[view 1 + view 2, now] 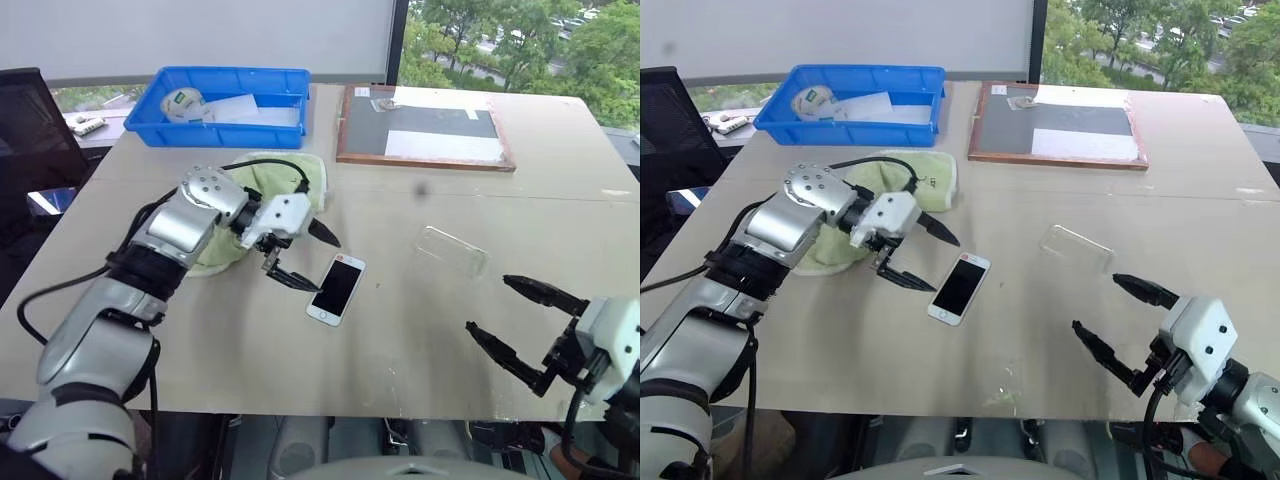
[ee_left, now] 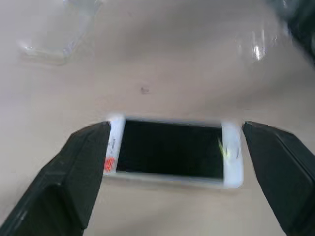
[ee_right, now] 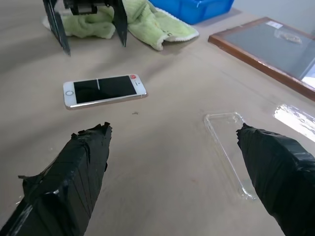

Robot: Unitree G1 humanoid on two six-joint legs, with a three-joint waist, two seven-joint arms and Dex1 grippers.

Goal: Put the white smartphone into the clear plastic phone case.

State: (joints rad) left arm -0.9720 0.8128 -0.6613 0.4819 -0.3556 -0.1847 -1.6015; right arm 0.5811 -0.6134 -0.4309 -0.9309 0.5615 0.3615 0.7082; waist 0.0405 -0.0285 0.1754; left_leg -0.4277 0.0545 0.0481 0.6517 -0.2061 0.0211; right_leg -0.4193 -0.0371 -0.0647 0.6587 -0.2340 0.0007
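Note:
The white smartphone point(image 1: 336, 289) lies flat, screen up, near the middle of the table; it also shows as the white smartphone point(image 2: 172, 152) and the white smartphone point(image 3: 104, 90). My left gripper point(image 1: 307, 258) hovers open just to its left, fingers spread wide and pointing toward it, nothing held. In the left wrist view the phone sits lengthwise between my two fingers point(image 2: 74, 172). The clear plastic phone case point(image 1: 452, 250) lies empty to the right of the phone, also seen as the clear plastic phone case point(image 3: 231, 147). My right gripper point(image 1: 515, 318) stands open near the table's front right edge, empty.
A green cloth point(image 1: 240, 215) lies under my left forearm. A blue bin point(image 1: 225, 105) with a white roll and paper stands at the back left. A wood-framed dark board point(image 1: 425, 128) with white sheets lies at the back right.

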